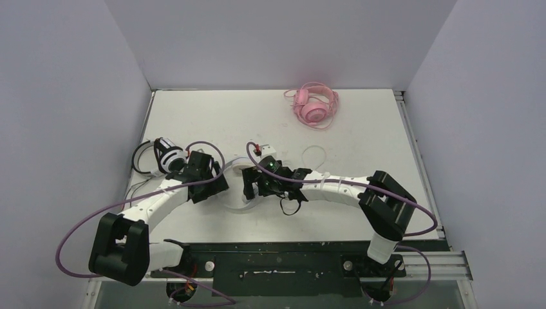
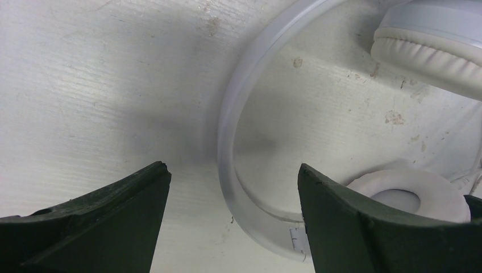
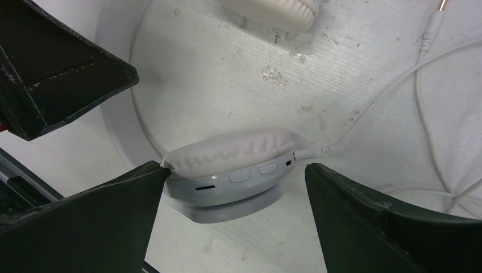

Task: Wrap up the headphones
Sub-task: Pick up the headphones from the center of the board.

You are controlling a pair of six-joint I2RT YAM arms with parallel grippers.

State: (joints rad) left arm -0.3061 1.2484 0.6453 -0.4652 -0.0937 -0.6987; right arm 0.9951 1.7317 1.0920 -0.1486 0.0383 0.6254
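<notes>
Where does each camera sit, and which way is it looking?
Top: above, behind the arms, looking down on the table; both arms show.
Left wrist: on the left arm, looking down at the white headphones' band; left gripper shows.
Right wrist: on the right arm, looking down at an ear cup; right gripper shows.
Shared: both wrists see the white headphones.

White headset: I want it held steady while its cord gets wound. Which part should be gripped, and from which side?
Probably the ear cup, from above: it lies pad-up, its side wall gives two opposite faces, and the open right gripper straddles it. Avoid the cord plugged into that wall.
</notes>
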